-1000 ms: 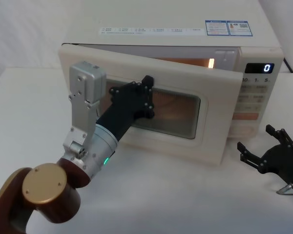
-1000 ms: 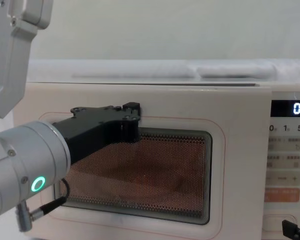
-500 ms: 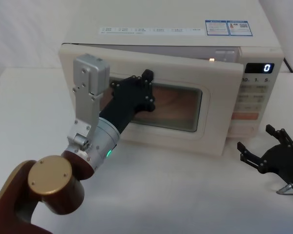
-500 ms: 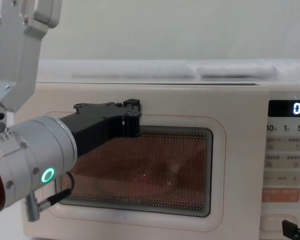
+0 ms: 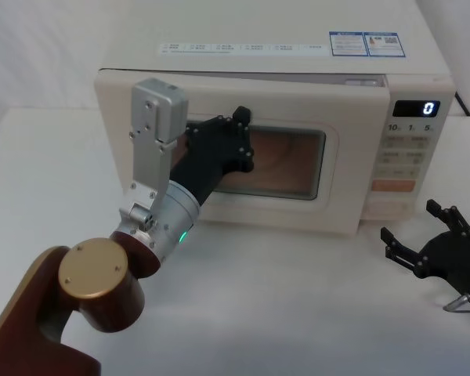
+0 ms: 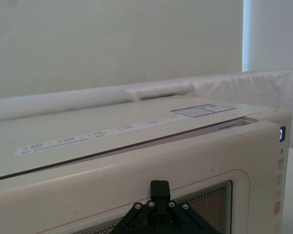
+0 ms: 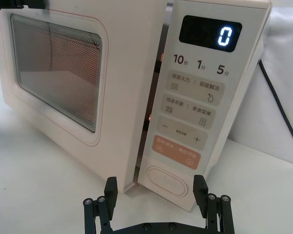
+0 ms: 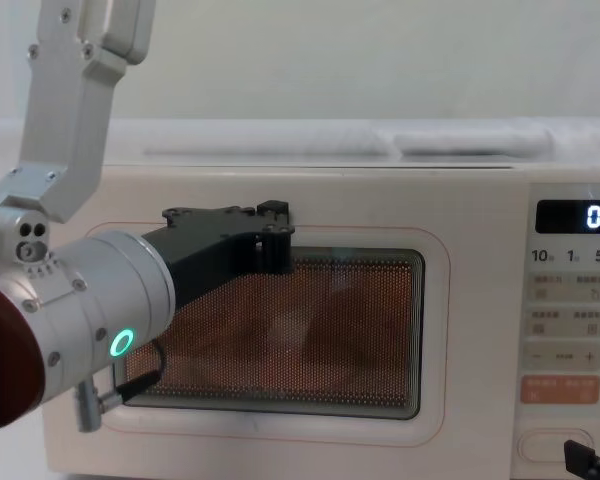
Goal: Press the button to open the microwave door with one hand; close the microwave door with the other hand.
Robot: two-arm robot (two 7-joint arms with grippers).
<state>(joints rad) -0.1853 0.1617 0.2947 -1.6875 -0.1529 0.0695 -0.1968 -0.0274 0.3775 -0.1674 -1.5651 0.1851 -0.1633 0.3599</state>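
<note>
The left gripper (image 5: pixel 239 141) lies flat against the microwave door (image 5: pixel 298 211), fingers (image 8: pixel 272 235) together and holding nothing, at the window's upper corner nearest the hinge; pressing there should swing the panel home. A thin gap shows at the door's latch edge beside the control panel (image 7: pixel 198 105), so it looks not quite latched. The door stands upright, long axis level, facing the robot. The right gripper (image 5: pixel 431 247) rests spread and empty on the tabletop (image 5: pixel 298 313), below the button (image 7: pixel 166 178).

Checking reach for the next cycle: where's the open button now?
The button sits lowest on the control panel, under the orange key, straight ahead of the right gripper.
</note>
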